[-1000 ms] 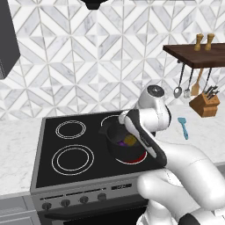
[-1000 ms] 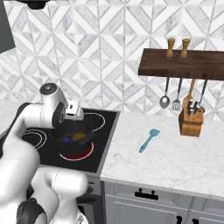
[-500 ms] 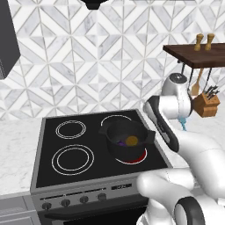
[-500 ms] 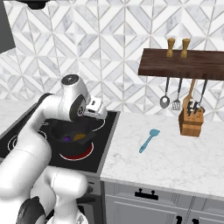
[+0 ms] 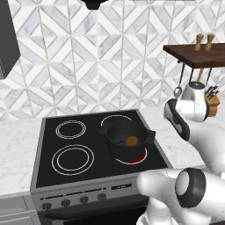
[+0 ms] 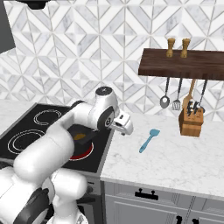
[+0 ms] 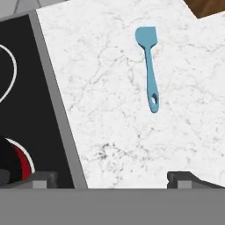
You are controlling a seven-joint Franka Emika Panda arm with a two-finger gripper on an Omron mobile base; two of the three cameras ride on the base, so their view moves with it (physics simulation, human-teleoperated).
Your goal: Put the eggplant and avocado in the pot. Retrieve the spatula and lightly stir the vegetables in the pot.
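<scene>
The black pot (image 5: 127, 141) stands on the stove's front right burner. In it lie the purple eggplant (image 5: 119, 142) and the yellow-orange avocado (image 5: 132, 140). The light blue spatula (image 6: 148, 140) lies flat on the marble counter right of the stove; in the hand view the spatula (image 7: 149, 66) has its blade pointing away. My gripper (image 6: 127, 130) hovers over the counter's left part, between the pot and the spatula. It is open, with the fingertips (image 7: 184, 178) wide apart and nothing between them. My arm hides most of the pot (image 6: 83, 131) in the right base view.
The burner (image 5: 137, 157) under the pot glows red. A wooden knife block (image 6: 191, 122) stands at the back right. A metal ladle (image 6: 164, 101) and other utensils hang from the dark shelf (image 6: 183, 63). The stove edge (image 7: 57, 110) runs left of the gripper.
My arm has swung right, from above the pot out over the counter. The pot with the eggplant and avocado has stayed put, and so has the spatula.
</scene>
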